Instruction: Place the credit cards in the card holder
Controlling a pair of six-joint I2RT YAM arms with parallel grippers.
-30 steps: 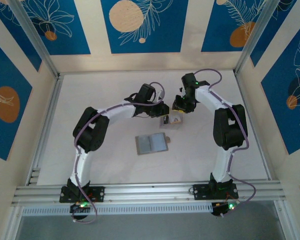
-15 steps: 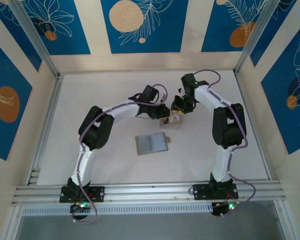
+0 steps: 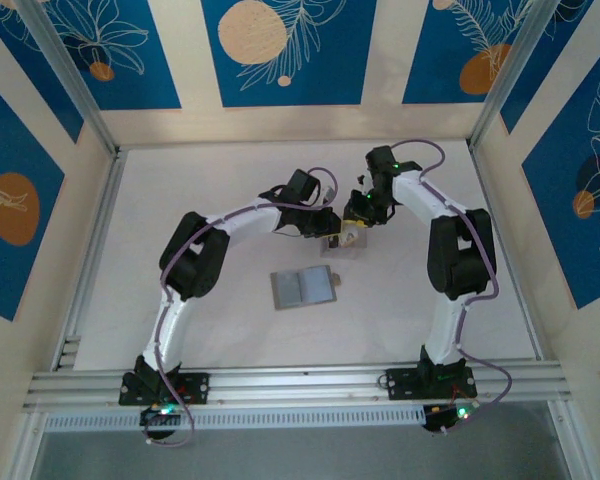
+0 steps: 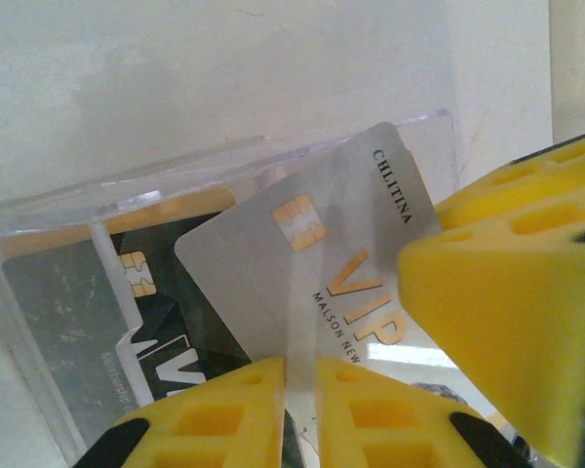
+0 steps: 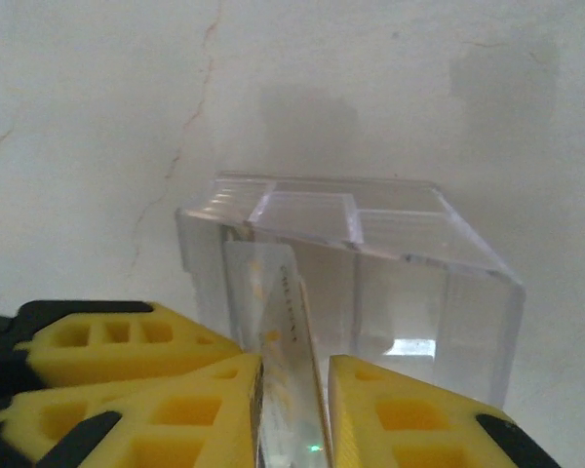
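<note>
Beyond the card holder point(image 3: 303, 288), the right gripper point(image 5: 294, 375) has narrowed around the silver VIP card point(image 4: 302, 244) in the clear box point(image 5: 400, 283). I cannot tell whether it grips yet, and lifting looks next. Left gripper point(image 4: 297, 375) pinches the box wall.

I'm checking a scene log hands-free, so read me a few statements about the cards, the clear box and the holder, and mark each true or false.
1. The card holder lies open on the table, nearer the arm bases than the clear box. True.
2. The silver card lies inside the card holder. False: it stands tilted in the clear box, between the fingers of the right gripper.
3. Both grippers are at the clear box. True: the left gripper pinches one of its walls.
4. The silver card is the one card in the box. False: a grey chip card stands there too.
</note>
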